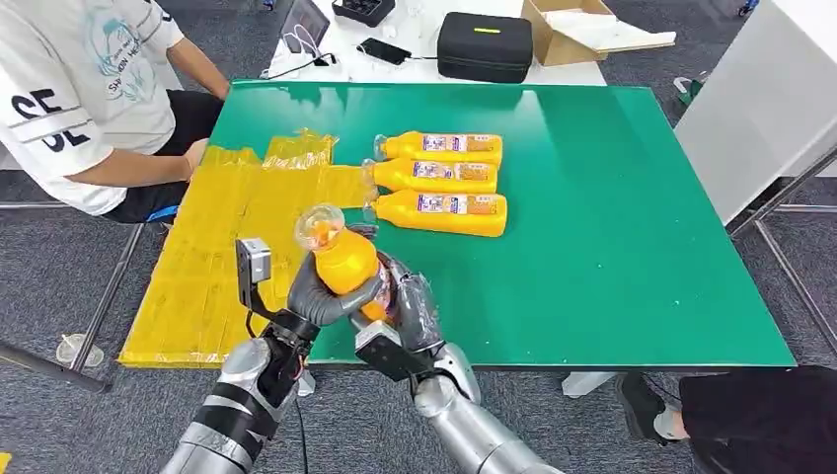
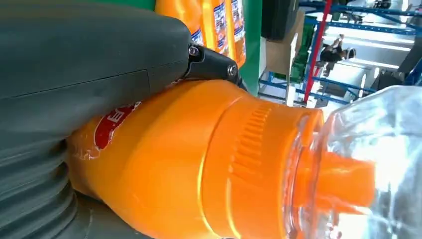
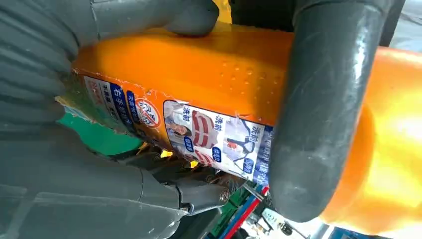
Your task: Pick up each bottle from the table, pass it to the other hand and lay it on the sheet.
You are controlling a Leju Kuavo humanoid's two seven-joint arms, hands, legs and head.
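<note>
Head view: both hands grip one orange bottle [image 1: 343, 259] between them, left hand [image 1: 321, 296] wrapped over it, right hand [image 1: 410, 301] at its base. Just beyond them three bottles [image 1: 441, 182] lie on the table [image 1: 612, 227]; the yellow sheet [image 1: 212, 247] left of the hands looks bare, so nothing seems delivered yet.

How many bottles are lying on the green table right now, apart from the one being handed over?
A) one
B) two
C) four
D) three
D: three orange bottles lie side by side on the green table, while a fourth bottle is up between both hands.
</note>
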